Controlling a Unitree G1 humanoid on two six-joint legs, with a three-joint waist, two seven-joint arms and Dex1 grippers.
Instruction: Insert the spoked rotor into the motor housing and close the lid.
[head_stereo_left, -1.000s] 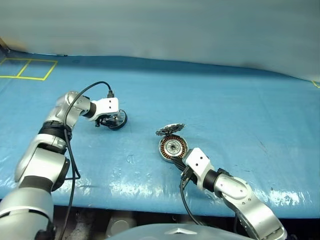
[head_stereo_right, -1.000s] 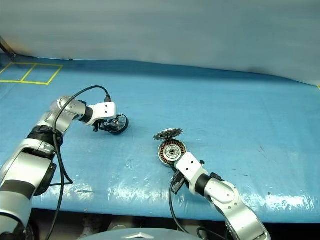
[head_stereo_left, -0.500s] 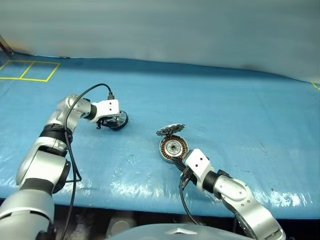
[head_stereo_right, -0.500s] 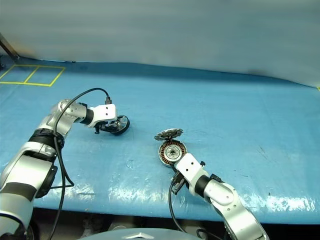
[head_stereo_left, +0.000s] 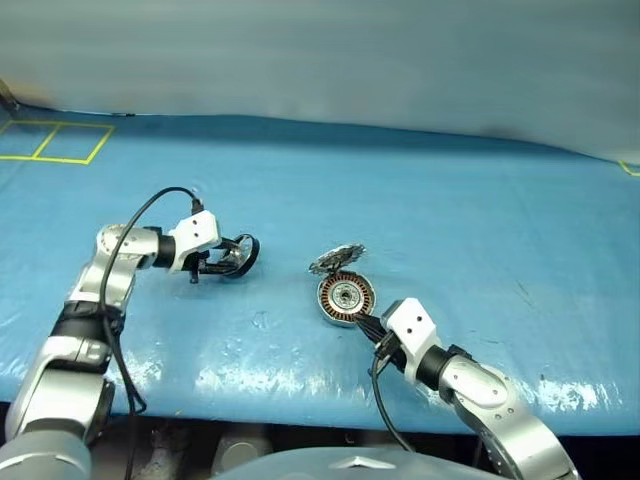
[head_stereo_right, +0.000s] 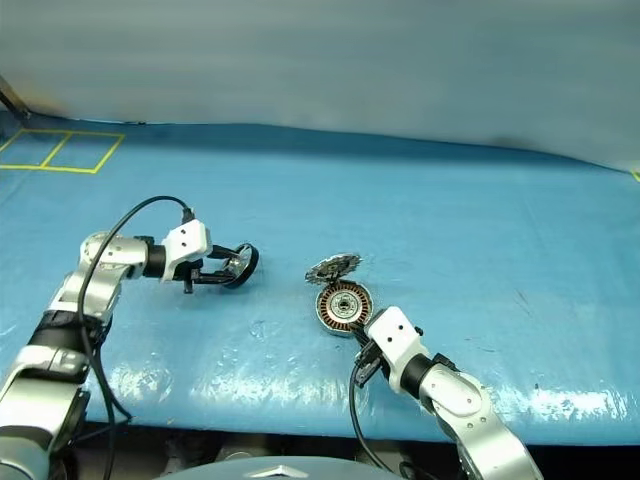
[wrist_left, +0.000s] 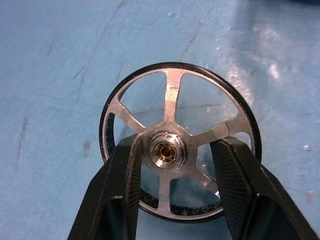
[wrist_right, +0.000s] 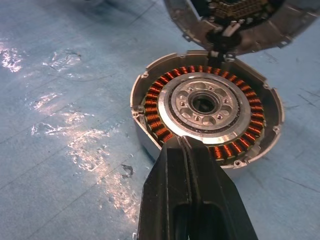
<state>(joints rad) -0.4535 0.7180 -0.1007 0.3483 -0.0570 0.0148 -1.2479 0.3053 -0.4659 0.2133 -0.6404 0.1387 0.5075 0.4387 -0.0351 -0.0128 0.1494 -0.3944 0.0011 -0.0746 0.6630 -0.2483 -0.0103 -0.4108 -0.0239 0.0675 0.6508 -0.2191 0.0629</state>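
My left gripper (head_stereo_left: 232, 262) is shut on the spoked rotor (head_stereo_left: 243, 256), a black-rimmed wheel with silver spokes. In the left wrist view its fingers (wrist_left: 127, 175) clamp the silver hub (wrist_left: 166, 152) from both sides, just above the blue cover. The motor housing (head_stereo_left: 345, 297) lies mid-table, its copper windings (wrist_right: 165, 125) facing up. The lid (head_stereo_left: 337, 257) stands tilted open at the housing's far edge. My right gripper (head_stereo_left: 368, 328) is shut and empty, its tips against the housing's near rim (wrist_right: 150, 142).
A blue cover (head_stereo_left: 470, 230) wraps the whole table. Yellow tape squares (head_stereo_left: 55, 140) mark the far left corner. The table's front edge (head_stereo_left: 300, 400) runs just below both arms. A black cable (head_stereo_left: 150, 210) loops over my left wrist.
My left gripper has pulled back toward me and a little left, carrying the rotor with it. The right gripper stays at the housing's rim.
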